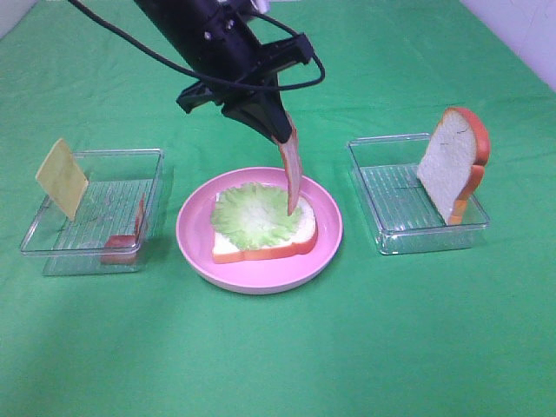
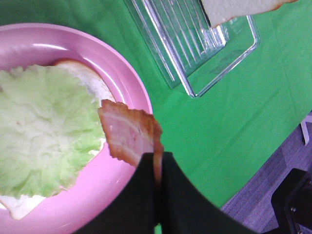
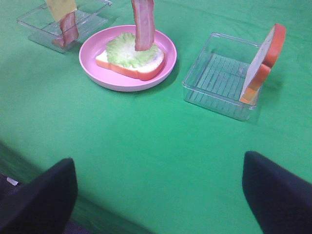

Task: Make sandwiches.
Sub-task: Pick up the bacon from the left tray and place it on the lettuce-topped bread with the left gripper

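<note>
On the pink plate (image 1: 195, 248) lies a bread slice (image 1: 287, 248) topped with pale green lettuce (image 1: 248, 217). My left gripper (image 1: 282, 139) is shut on a reddish bacon strip (image 1: 293, 178) that hangs down over the lettuce, its lower end close above the leaf. The left wrist view shows the bacon strip (image 2: 129, 134) pinched between the black fingers (image 2: 141, 195), above the plate (image 2: 131, 92) and lettuce (image 2: 44, 131). Another bread slice (image 1: 452, 161) leans upright in the right clear tray (image 1: 391, 239). My right gripper (image 3: 158, 195) stands open near the table's front, its fingertips (image 3: 44, 195) far apart.
A left clear tray (image 1: 52, 252) holds a yellow cheese square (image 1: 61, 178) leaning on its rim and another bacon strip (image 1: 130, 234). A green cloth (image 1: 278, 347) covers the table. The left arm and its cables (image 1: 217, 43) reach over the plate from the back.
</note>
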`<state>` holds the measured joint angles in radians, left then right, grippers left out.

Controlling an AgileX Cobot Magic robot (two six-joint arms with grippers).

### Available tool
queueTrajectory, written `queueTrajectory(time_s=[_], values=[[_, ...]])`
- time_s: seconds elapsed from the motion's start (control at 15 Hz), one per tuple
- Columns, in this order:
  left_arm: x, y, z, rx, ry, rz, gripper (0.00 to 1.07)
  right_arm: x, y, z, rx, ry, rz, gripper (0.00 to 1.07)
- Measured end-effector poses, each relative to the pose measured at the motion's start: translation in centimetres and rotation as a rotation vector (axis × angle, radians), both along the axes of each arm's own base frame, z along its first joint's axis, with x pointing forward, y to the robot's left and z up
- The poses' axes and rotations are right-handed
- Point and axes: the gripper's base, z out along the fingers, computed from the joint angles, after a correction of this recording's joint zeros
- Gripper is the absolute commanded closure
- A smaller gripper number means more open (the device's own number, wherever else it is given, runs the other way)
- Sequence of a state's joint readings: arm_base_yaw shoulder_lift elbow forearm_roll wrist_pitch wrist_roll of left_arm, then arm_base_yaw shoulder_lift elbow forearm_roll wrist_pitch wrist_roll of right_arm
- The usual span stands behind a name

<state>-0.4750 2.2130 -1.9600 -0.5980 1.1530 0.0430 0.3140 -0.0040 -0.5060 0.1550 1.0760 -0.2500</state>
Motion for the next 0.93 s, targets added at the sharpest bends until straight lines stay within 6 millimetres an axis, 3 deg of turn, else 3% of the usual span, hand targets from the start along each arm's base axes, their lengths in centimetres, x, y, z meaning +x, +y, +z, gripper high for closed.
queueTrajectory(time_s=[0.27, 0.93], values=[[-0.2, -1.3, -2.6, 0.039, 0.035, -0.03, 1.07, 0.0, 0.0, 0.0, 0.0, 0.0, 0.0, 0.23], [1.1, 1.1, -3.8, 0.317, -0.076, 0.049, 1.07, 0.0, 0.0, 0.0, 0.0, 0.0, 0.0, 0.23]])
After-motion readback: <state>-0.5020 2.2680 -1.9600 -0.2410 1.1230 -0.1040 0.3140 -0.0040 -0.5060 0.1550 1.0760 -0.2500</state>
